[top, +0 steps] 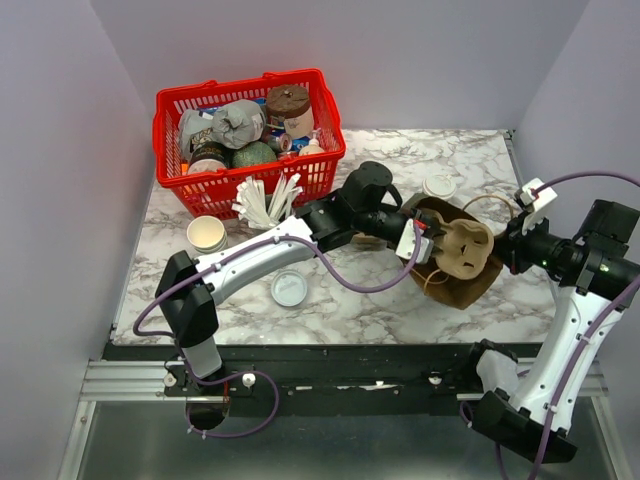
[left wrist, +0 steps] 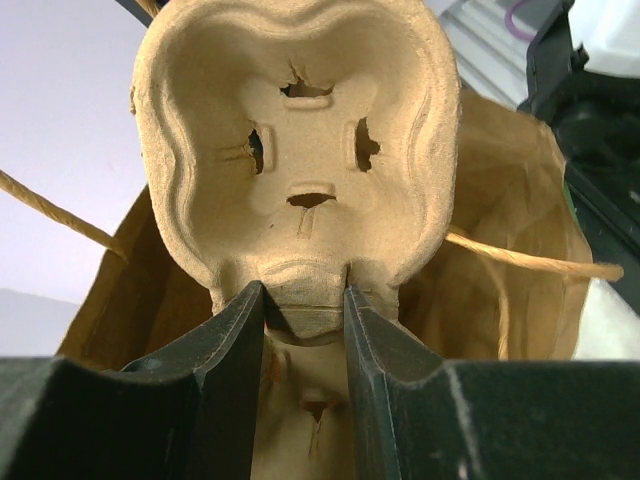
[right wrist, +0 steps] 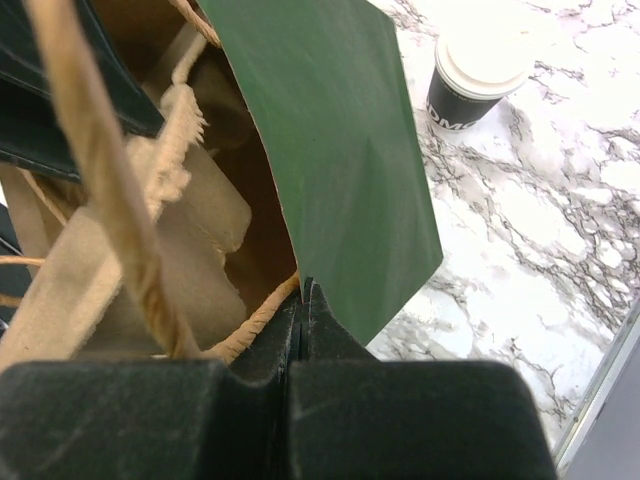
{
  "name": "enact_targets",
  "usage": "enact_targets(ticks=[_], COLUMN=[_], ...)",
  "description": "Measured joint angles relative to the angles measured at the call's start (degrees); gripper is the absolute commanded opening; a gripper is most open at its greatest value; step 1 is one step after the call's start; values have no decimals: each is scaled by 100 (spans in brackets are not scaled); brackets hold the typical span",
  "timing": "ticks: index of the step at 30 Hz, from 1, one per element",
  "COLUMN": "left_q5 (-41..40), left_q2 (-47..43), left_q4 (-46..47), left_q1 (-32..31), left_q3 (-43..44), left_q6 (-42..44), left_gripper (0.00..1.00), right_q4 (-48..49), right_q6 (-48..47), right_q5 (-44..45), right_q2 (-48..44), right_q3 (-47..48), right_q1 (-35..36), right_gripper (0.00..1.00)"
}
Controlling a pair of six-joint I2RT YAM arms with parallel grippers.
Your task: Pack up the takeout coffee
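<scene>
Left claw (left wrist: 305,305): I pinch the cup carrier (left wrist: 300,130) by its edge, jaws part-way apart on the pulp.
Right claw (right wrist: 303,300): mine, pressed together on the rim of the paper bag (right wrist: 340,170).
Carrier: tilted at the bag's mouth.
Takeout coffee (right wrist: 480,75): upright on the worktop (right wrist: 560,230), lid on, beyond the bag, apart from both my claws.

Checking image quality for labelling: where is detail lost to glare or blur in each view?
Top external: even light, soft shadows, sharp. Left wrist: brown moulded-pulp cup carrier sharp, upper-right background washed out. Right wrist: white-lidded dark paper cup, lid blown out.
</scene>
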Motion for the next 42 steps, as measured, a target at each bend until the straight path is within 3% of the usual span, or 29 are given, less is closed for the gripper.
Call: enact_targets(ticks=[12,20,34,42], left_q5=[-321,-542,-1644,-1915], left_q2=[415,669,789,942], left_q4=[-2017,-2839,-2393,-2406], left_q1=[-129,-232,-566,-651], left_q3=[1311,1414,1069,1067], left_q6=[1670,2149,2199,2203], left_gripper=[0,0,0,0], right_q4=[0,0,9,70], right_q6=[-66,72,210,741], right_q5=[160,345,511,686], right_q2=[140,17,-149,-319], right_q3=[195,61,-146,-385], right_q1=[267,413,734,791], right_gripper=[1,1,0,0])
